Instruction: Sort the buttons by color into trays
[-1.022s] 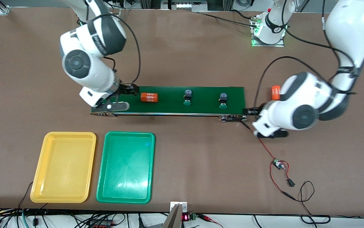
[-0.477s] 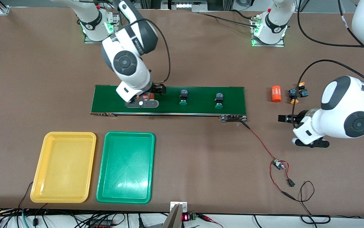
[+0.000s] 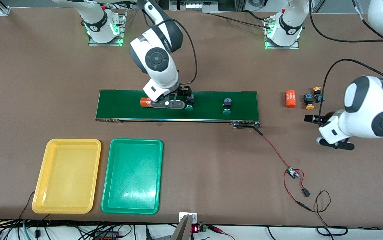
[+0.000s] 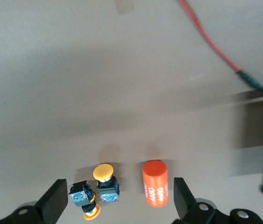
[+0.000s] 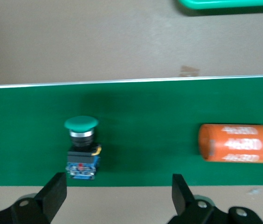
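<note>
Right gripper [image 3: 182, 100] open over belt [image 3: 211, 115], green button [image 5: 81, 147] at its 10 o'clock; next: descend, grip. Left gripper [image 3: 314, 119] open near yellow buttons [image 4: 96, 191], waiting.

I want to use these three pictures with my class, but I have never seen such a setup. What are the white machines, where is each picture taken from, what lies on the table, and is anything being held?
The machines are two white robot arms at a brown table. One picture looks down from across the table; the others come from wrist cameras.

The right gripper hangs open over the long dark green belt, which carries two green-capped push buttons and an orange cylinder.

The left gripper hangs open over two yellow-capped push buttons and another orange cylinder.

An empty yellow plastic tray and green plastic tray lie nearer the camera. Nothing is held.
</note>
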Robot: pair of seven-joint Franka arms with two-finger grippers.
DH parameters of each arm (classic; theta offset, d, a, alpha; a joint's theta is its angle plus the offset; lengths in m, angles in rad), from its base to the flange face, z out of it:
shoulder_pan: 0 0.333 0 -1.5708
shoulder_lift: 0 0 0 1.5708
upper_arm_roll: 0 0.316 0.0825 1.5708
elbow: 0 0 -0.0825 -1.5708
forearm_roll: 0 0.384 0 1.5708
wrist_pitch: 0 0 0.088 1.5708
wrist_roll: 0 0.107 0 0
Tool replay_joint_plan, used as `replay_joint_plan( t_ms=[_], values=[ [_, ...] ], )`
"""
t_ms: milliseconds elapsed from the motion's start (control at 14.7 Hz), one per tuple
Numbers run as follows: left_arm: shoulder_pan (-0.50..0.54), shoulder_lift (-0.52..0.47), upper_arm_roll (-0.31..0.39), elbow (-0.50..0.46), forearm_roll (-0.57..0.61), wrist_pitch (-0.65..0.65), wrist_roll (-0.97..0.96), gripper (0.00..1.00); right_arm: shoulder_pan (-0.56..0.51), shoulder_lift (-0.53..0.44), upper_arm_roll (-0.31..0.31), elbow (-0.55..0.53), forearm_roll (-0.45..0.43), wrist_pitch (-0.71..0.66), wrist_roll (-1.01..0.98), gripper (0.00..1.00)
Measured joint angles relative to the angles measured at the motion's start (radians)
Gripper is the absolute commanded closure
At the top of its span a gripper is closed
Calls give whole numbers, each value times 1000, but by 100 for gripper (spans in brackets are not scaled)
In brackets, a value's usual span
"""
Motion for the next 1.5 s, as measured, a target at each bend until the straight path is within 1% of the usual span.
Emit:
replay_joint_plan(
  t_ms=[136, 204, 341, 545, 749, 817, 885, 954, 1022, 1090, 1158, 1226, 1294, 1362, 1430, 1498],
  values=[
    [-56, -73, 64, -166, -23, 89, 1, 0, 12, 22, 0, 0, 0, 32, 2, 0],
    [-82, -104, 88, -239, -53, 111, 1, 0, 14, 32, 0, 0, 0, 46, 2, 0],
    [-112, -147, 107, -352, -99, 139, 1, 0, 14, 49, -1, 0, 0, 59, 1, 0],
    [-131, -170, 114, -475, -112, 216, 1, 0, 14, 73, -1, 1, 0, 63, 1, 0],
    [-132, -165, 120, -589, -112, 375, 1, 0, 14, 101, -2, 1, 1, 83, 1, 0],
    [-132, -159, 123, -610, -112, 413, 1, 4, 14, 107, -3, 1, 6, 93, 1, 0],
    [-133, -152, 127, -622, -112, 433, 1, 15, 14, 111, -4, 1, 17, 100, 1, 5],
    [-133, -144, 132, -626, -112, 442, 1, 37, 14, 114, -5, 1, 27, 105, 1, 15],
    [-133, -136, 136, -627, -112, 448, 1, 55, 14, 115, -5, 1, 35, 109, 1, 32],
    [-133, -131, 137, -627, -112, 451, 1, 68, 14, 116, -5, 1, 36, 111, 1, 58],
    [-133, -127, 138, -627, -112, 455, 1, 74, 14, 116, -5, 1, 38, 111, 1, 72],
    [-134, -126, 138, -626, -112, 459, 1, 81, 14, 116, -5, 1, 40, 111, 1, 82],
    [-135, -127, 138, -621, -112, 463, 1, 84, 14, 116, -5, 1, 41, 111, 2, 89],
    [-137, -127, 138, -611, -112, 464, 1, 84, 14, 116, -5, 1, 41, 111, 2, 95],
    [-140, -127, 138, -597, -112, 464, 1, 84, 14, 116, -5, 1, 41, 112, 2, 98],
    [-144, -128, 138, -576, -112, 463, 1, 84, 14, 116, -5, 1, 41, 112, 2, 98]
  ],
)
